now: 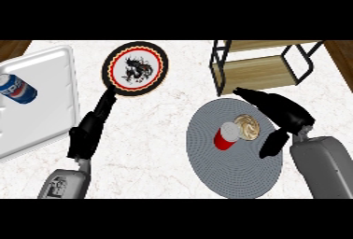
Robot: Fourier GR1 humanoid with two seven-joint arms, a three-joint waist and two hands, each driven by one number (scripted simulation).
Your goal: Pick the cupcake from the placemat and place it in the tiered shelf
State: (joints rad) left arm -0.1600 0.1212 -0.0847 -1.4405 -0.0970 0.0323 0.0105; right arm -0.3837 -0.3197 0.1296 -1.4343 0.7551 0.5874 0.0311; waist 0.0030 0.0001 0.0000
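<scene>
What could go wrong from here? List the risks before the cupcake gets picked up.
1. The red cup stands touching the cupcake on the placemat; closing round the cupcake could knock the cup over.
2. The right robot hand is open beside the cupcake, not yet around it, so a poorly centred grasp might push it away.
3. The tiered shelf has thin black posts; the carried cupcake could clip one going in.

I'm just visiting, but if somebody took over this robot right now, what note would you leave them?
Right hand: open, above the round grey woven placemat, beside the cupcake, not gripping it.
Left hand: closed, stretched on the counter toward the black-and-red dragon plate.
Tan cupcake is on the placemat, next to a red cup.
Wooden, black-framed tiered shelf has nothing visible on it.
Done: approach only. Left: grasp, lift, place.
</scene>
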